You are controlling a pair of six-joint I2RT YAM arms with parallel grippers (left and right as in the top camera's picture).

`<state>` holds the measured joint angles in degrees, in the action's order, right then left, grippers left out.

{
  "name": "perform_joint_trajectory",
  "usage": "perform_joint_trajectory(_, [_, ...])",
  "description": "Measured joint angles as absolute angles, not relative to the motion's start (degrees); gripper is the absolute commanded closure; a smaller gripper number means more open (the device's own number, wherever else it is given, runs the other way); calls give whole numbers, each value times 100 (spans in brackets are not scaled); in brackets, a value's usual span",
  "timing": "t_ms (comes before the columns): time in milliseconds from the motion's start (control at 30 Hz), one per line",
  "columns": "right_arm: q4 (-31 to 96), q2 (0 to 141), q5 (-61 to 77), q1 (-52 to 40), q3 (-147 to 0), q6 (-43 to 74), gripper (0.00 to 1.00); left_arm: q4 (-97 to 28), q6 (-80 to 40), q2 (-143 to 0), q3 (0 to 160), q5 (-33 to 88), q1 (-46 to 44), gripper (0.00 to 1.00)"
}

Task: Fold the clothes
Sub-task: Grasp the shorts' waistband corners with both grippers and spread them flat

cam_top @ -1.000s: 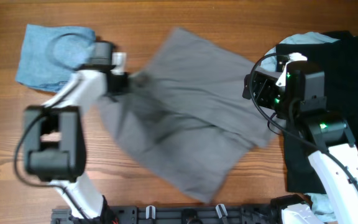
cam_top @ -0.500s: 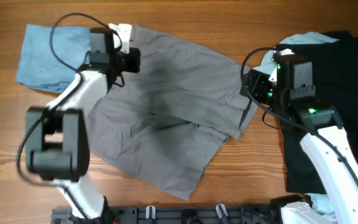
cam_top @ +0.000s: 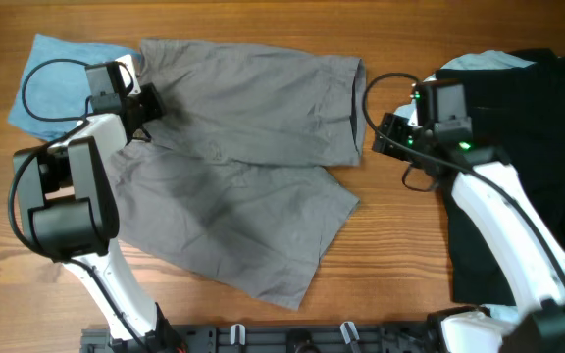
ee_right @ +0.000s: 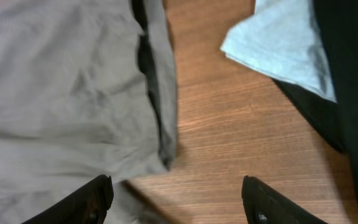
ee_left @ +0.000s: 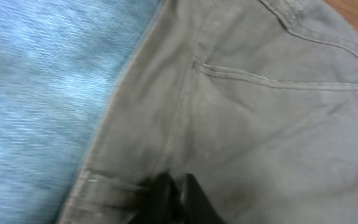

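The grey-khaki shorts [cam_top: 243, 176] lie spread on the wooden table, with the upper half laid flat across the back. In the left wrist view the shorts [ee_left: 260, 112] fill most of the frame, seams and waistband showing. My left gripper [cam_top: 137, 101] is shut on the shorts' left edge [ee_left: 176, 196]. My right gripper [cam_top: 381, 132] is open and empty, just right of the shorts' hem [ee_right: 157, 93], over bare wood [ee_right: 179, 202].
A bright blue garment [cam_top: 57, 74] lies at the back left, partly under the shorts [ee_left: 36, 81]. A black garment [cam_top: 528, 157] covers the right side. A pale blue cloth [cam_top: 474, 64] lies by it [ee_right: 278, 43]. A black rail [cam_top: 292, 338] runs along the front edge.
My left arm swung the shorts' raised half toward the back and laid it flat. My left gripper moved left, still holding. My right gripper came down and partly closed, still empty.
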<state>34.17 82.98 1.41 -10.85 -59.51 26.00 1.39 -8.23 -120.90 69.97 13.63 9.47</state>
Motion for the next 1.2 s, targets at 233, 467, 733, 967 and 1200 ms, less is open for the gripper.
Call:
perform_joint_trajectory(233, [2215, 9832, 735, -1079, -5940, 2130, 24, -421, -941, -11163, 6928, 2106, 635, 46])
perform_joint_trajectory(467, [2047, 10720, 1981, -1057, -5944, 1662, 93, -1632, -937, -9124, 6928, 2244, 637, 40])
perform_joint_trajectory(733, [2729, 10210, 1192, -464, -5940, 1791, 40, -2808, -937, -8908, 6928, 2241, 637, 36])
perform_joint_trajectory(967, [1494, 9985, 1448, 346, -5931, 1389, 30, -3030, -937, -8908, 6928, 2244, 637, 30])
perform_joint_trajectory(1200, [32, 10250, 1861, 342, -5931, 1570, 36, -3913, -672, -8908, 6928, 2239, 637, 18])
